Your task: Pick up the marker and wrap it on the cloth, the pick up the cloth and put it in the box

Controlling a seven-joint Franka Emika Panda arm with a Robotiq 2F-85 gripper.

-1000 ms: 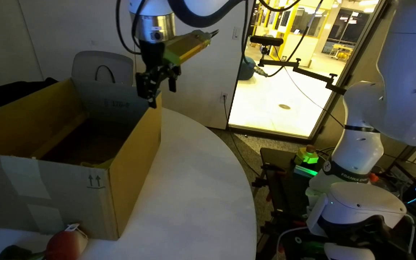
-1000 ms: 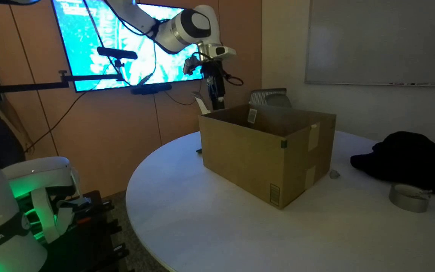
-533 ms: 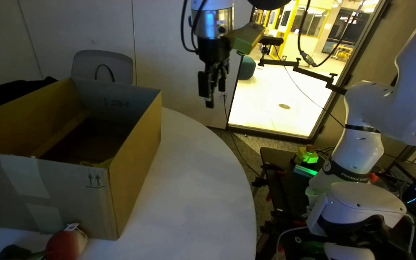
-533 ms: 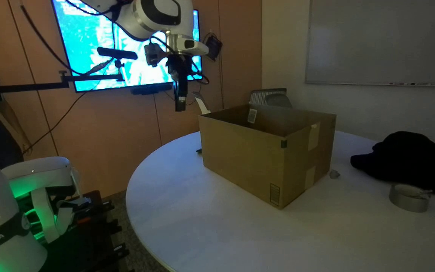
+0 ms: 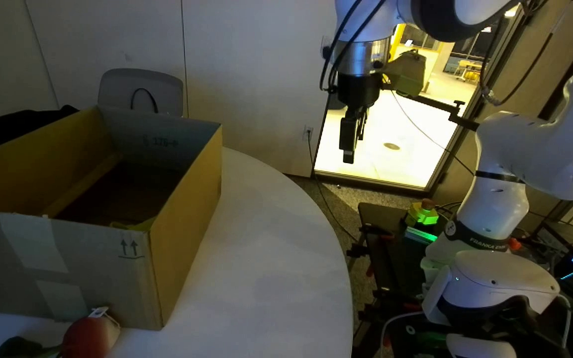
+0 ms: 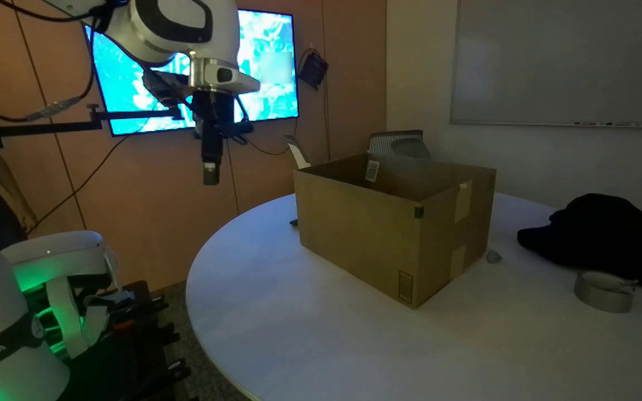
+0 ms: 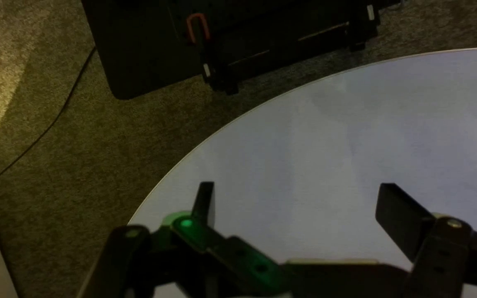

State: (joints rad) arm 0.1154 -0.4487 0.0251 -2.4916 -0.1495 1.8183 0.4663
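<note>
Exterior view: the empty gripper [image 6: 210, 176], spread wide, has moved farther from the box [image 6: 357, 234].

Grey roll [image 6: 603, 298] on white table [image 6: 310, 334], black fabric [image 6: 605, 239], lit screen [image 6: 268, 42], whiteboard [image 6: 566, 61]

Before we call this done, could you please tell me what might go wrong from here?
The marker shows in no view, so it may be loose rather than wrapped: only a little of the cloth is visible in the box. If the wide-open gripper must reach in, it could bump the box.
</note>
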